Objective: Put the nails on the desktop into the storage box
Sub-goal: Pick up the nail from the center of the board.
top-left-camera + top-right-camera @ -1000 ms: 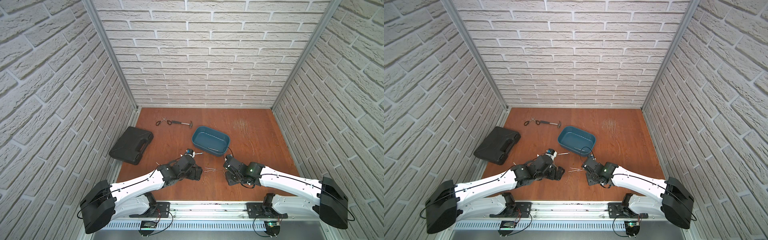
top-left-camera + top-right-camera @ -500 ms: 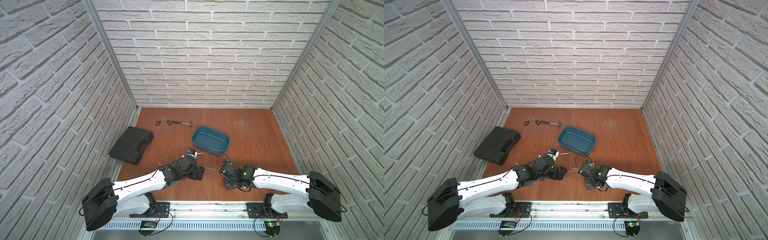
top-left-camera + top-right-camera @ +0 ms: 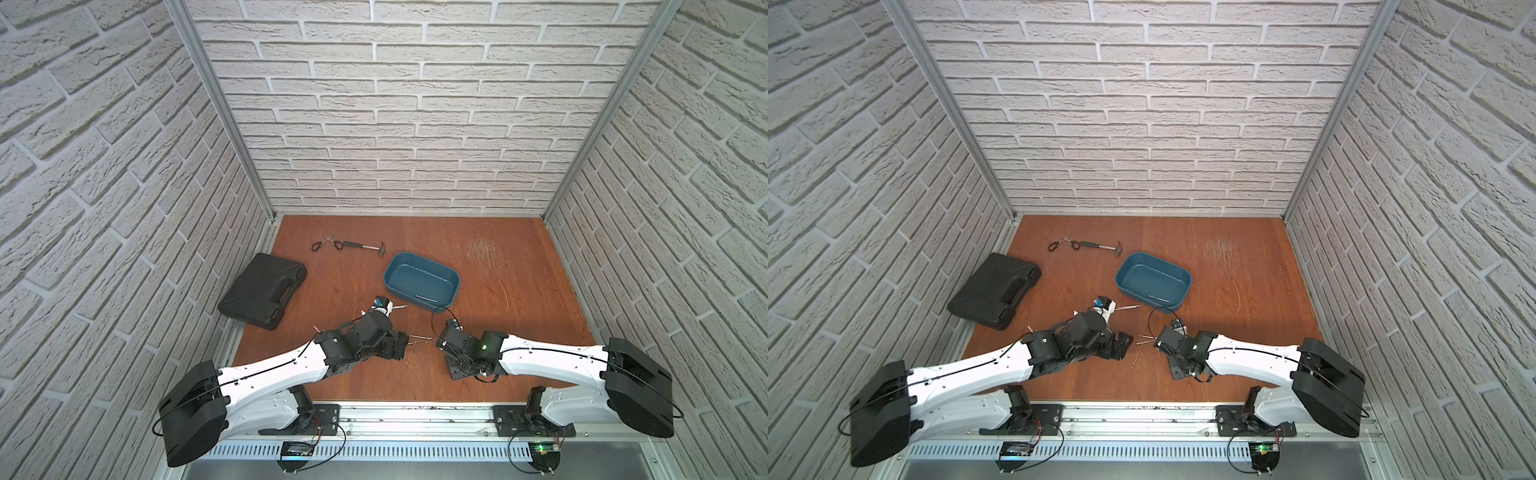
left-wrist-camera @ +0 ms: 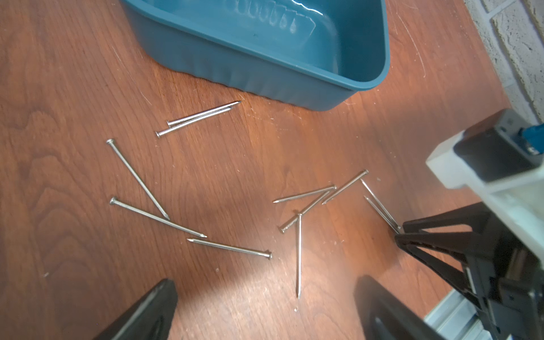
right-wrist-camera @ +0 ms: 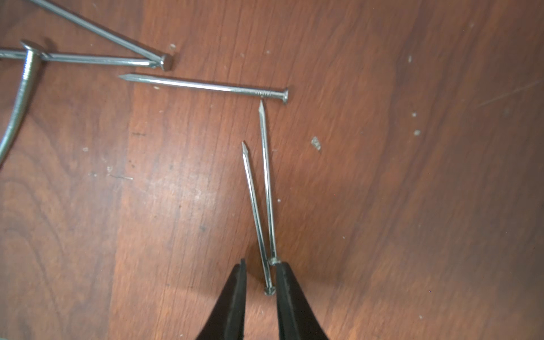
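Note:
Several silver nails [image 4: 188, 220] lie scattered on the red-brown desktop [image 3: 498, 316] in front of the teal storage box [image 3: 415, 278]; one nail [image 3: 426, 298] lies inside the box. My left gripper [image 4: 266, 279] stands wide open just short of the nails, nothing between its fingers. My right gripper [image 5: 260, 262] rests low on the desktop at the right end of the nail cluster [image 3: 417, 343]. Its jaws are narrow, a gap still showing. One nail's head end [image 5: 269, 290] lies between them against one finger, and a second nail [image 5: 266, 176] touches that fingertip.
A black tool case [image 3: 264, 291] lies at the left edge. Scissors [image 3: 326, 244] and a hammer [image 3: 365, 246] lie at the back left. Brick walls enclose three sides and a metal rail [image 3: 415, 411] runs along the front. Pale scratches [image 3: 482, 249] mark the back right.
My right arm has lowered to the nails and its jaws have narrowed around a nail's head end. The left arm has barely shifted and stays open.

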